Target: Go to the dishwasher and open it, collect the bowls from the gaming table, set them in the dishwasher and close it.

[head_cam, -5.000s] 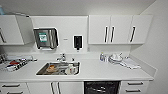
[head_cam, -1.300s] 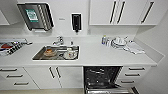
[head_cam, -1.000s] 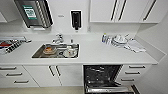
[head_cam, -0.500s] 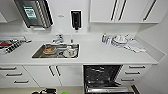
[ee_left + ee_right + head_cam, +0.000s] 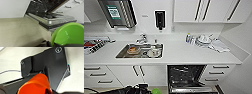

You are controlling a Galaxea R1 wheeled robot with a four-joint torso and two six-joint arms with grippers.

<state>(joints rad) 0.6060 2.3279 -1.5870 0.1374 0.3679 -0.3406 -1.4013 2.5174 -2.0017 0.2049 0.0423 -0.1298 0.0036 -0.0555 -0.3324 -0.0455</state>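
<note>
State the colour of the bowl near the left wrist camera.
Bright green bowl, clearest in the left wrist view.

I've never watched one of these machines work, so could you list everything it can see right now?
Grey steel dishwasher: one, open, under the white counter.
Steel sink: one, dishes inside, left of the dishwasher.
Bright green round bowl: one, close to the left wrist camera, by the dishwasher door.
Orange round bowl: one, close to the right wrist camera.
Black wall dispenser: one, above the sink.
White plates: a stack, on the counter's right.
</note>
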